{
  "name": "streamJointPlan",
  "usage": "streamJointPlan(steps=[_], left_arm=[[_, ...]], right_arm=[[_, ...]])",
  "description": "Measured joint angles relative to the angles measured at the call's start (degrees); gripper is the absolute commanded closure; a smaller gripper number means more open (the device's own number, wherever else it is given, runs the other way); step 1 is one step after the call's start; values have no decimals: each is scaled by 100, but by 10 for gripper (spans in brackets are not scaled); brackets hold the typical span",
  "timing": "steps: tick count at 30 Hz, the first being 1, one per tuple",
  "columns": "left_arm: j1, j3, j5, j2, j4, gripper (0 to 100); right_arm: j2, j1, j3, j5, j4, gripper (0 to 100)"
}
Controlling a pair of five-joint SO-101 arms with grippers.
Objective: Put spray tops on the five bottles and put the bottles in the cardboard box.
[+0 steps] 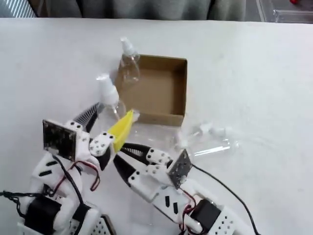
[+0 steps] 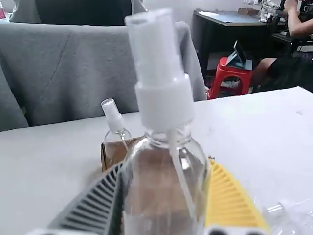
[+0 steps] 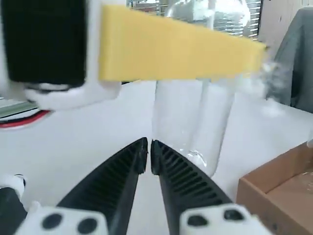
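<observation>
The bottle (image 1: 110, 101) you hold stands upright with its spray top on, clamped in the left gripper's (image 1: 108, 117) fingers. The cardboard box (image 1: 184, 88) lies just beyond it, so it's a short carry. The right gripper's (image 3: 148, 152) fingers are together, low beside the bottle's base. One capped bottle (image 1: 129, 66) seems to stand in the box's far corner, and loose bottles (image 1: 210, 141) lie on the table (image 1: 254, 73).
</observation>
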Motion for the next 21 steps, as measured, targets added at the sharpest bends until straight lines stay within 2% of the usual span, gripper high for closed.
streamJointPlan(steps=[17, 21], left_arm=[[-9, 9, 0, -70, -9, 958], [-18, 105, 0, -70, -35, 958]], right_arm=[[0, 308, 0, 0, 9, 983], [-9, 492, -9, 44, 475, 984]])
